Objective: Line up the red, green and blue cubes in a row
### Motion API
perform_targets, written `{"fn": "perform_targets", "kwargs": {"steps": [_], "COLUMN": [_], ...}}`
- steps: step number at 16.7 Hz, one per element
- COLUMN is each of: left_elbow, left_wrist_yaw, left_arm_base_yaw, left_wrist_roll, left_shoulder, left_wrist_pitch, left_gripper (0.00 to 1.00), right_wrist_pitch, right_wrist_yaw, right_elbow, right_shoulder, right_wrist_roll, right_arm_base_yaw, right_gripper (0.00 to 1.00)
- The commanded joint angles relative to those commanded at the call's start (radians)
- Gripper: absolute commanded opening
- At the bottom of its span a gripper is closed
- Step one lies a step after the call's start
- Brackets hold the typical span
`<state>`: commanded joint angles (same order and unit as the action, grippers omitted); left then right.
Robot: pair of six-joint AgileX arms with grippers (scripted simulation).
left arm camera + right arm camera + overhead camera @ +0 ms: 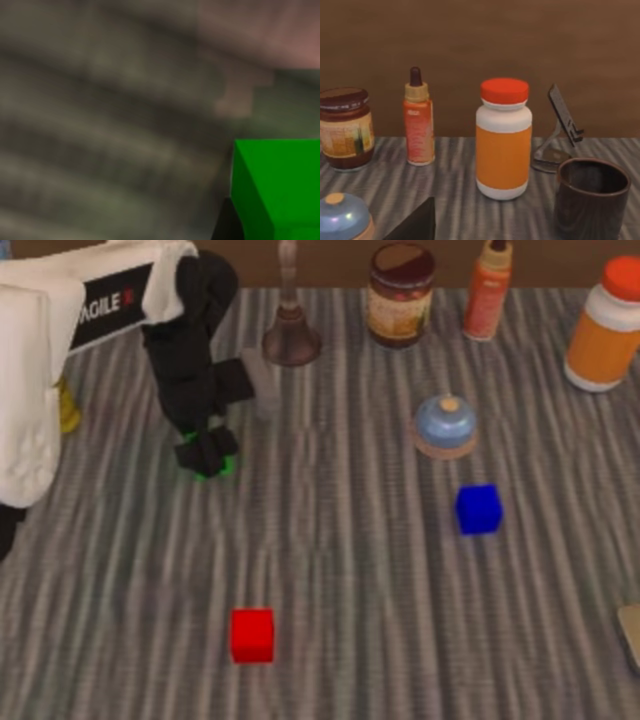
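Hiding green cube (222, 466) beneath left tool (207, 454), wrist view exposing it (277, 187)

left hand (207, 453) lowered, fingers closed | right arm out of view

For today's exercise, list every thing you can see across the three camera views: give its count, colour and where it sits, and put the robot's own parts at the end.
red cube: one, bright red, near front, left of centre.
blue cube: one, deep blue, right of centre.
green cube: one, bright green, under the left gripper.
desk bell: one, blue dome, above the blue cube.
hand bell: one, brown, back.
jar: one, brown lid, back.
dropper bottle: one, orange, back.
pill bottle: one, orange and white, back right.
mug: one, dark.
phone stand: one, dark.
left gripper: black, over the green cube.
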<state>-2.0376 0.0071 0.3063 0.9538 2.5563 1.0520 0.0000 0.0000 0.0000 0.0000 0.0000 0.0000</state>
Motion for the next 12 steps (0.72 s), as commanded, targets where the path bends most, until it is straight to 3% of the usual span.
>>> {"fn": "perform_targets", "kwargs": {"steps": [5, 12], "left_elbow": [-0.013, -0.181], "left_wrist_yaw": [0.016, 0.016], "left_arm_base_yaw": [0.004, -0.013], "left_wrist_roll": [-0.013, -0.015], "left_shoulder": [-0.042, -0.083], "left_wrist_pitch": [0.041, 0.256], "left_gripper": [0.00, 0.00], "right_wrist_pitch": [0.000, 0.000], "right_wrist_yaw": [0.000, 0.000], "right_elbow": [0.000, 0.000], "right_shoulder": [0.000, 0.000], "right_wrist_roll": [0.000, 0.000], "right_arm_base_yaw": [0.000, 0.000], "right_gripper": [1.00, 1.00]}}
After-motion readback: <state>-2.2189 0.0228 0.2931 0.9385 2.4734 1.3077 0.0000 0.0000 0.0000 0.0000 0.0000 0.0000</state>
